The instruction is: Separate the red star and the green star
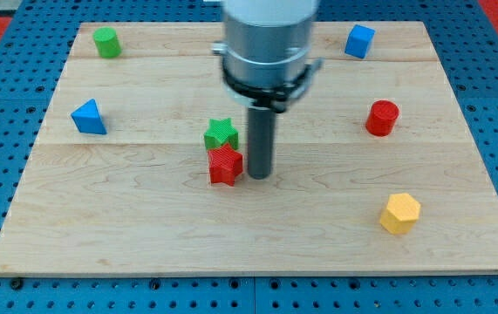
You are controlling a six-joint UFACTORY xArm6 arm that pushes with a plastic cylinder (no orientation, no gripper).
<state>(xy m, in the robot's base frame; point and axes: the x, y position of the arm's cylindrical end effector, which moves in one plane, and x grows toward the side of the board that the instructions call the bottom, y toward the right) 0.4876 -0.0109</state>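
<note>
The red star (225, 165) lies near the middle of the wooden board (144, 227). The green star (221, 133) sits just above it, touching it. My tip (259, 176) is down at the board just to the right of the red star, right beside its right edge. The rod rises from there to the grey arm body (270, 39) at the view's top.
A green cylinder (105, 41) is at the top left, a blue triangle (88, 117) at the left, a blue cube (359, 40) at the top right, a red cylinder (382, 118) at the right, a yellow hexagon (399, 213) at the lower right.
</note>
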